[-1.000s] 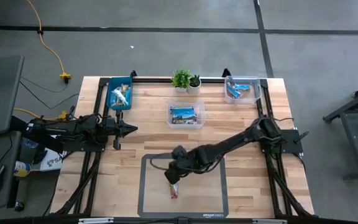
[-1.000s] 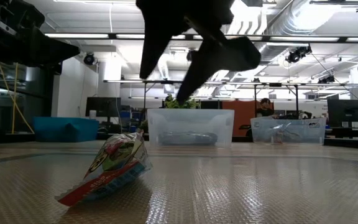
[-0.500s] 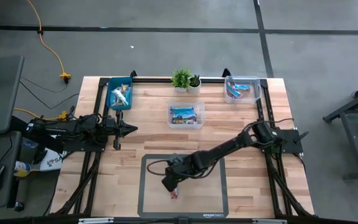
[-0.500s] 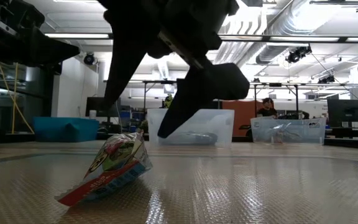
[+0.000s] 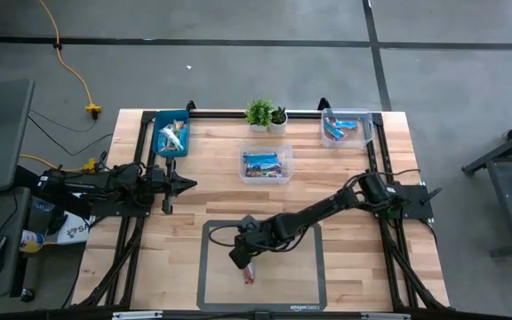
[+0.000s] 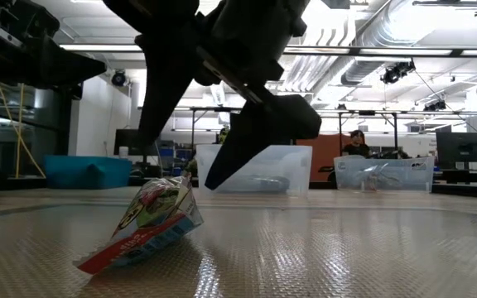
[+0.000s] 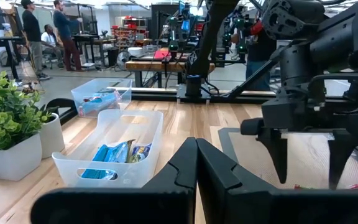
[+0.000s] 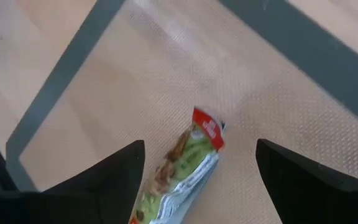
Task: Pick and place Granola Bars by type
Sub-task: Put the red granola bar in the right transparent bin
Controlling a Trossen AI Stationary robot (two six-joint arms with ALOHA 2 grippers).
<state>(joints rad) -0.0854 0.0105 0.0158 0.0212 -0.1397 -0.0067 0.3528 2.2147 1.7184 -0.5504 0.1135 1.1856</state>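
Green-and-red foil granola bar (image 8: 185,163) lay on the grey mat (image 5: 305,284), directly below the right gripper (image 5: 243,258) and between its two fingers (image 8: 104,171), which stood wide apart with nothing held. Bar was tilted, one end propped off the mat in the low view (image 6: 143,223). Fingers were just above it, not touching. Left gripper (image 7: 194,163) waited with fingers together, well away to the far side of the right gripper, over bare wood surface (image 5: 212,191). Judgement: step in hand was the descent to grasp. To do it well, straddle the bar across its narrow width, lower until the fingertips nearly reach the mat, then close gently; the slick crinkled wrapper could skid or squirt out.
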